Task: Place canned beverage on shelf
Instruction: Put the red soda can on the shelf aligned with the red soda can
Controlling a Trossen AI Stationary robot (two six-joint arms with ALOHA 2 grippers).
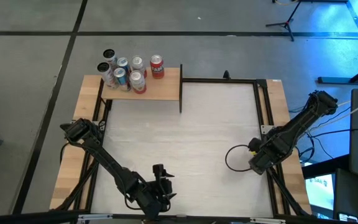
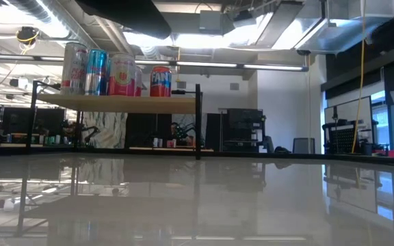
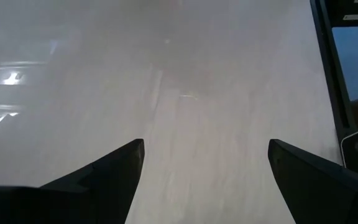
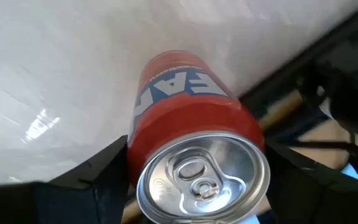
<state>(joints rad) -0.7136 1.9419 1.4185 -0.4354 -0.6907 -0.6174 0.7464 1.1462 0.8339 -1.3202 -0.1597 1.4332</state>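
Right hand (image 1: pixel 258 163): at the right edge of the tabletop (image 1: pixel 185 143), near its front. In the right wrist view its fingers (image 4: pixel 98 177) stand on either side of a red can (image 4: pixel 194 162), which is held between them, top end towards the camera with the pull tab showing. This can is not discernible in the high view.

Left hand (image 1: pixel 161 186): at the front edge of the tabletop, left of centre. Its fingers (image 3: pixel 114 171) are spread wide apart with nothing between them; bare white tabletop (image 3: pixel 185 87) lies beneath.

Shelf (image 1: pixel 160 88): light tan board with black edge, at the far left corner of the tabletop, raised on black posts as the low view shows (image 2: pixel 122 102).

Contents of shelf: a cluster of cans (image 1: pixel 122 71) crowded at its left end, the leftmost at or over the board's edge; one red can on the shelf (image 1: pixel 157 66) just to the right of the cluster, near the far edge. The right portion of the board, near its front, is bare wood.

Black frame bar (image 1: pixel 219 79): runs along the tabletop's far edge, from the shelf's right end to the right.

Black cable loop (image 1: pixel 235 157): sticks out to the left from the right hand, above the tabletop.
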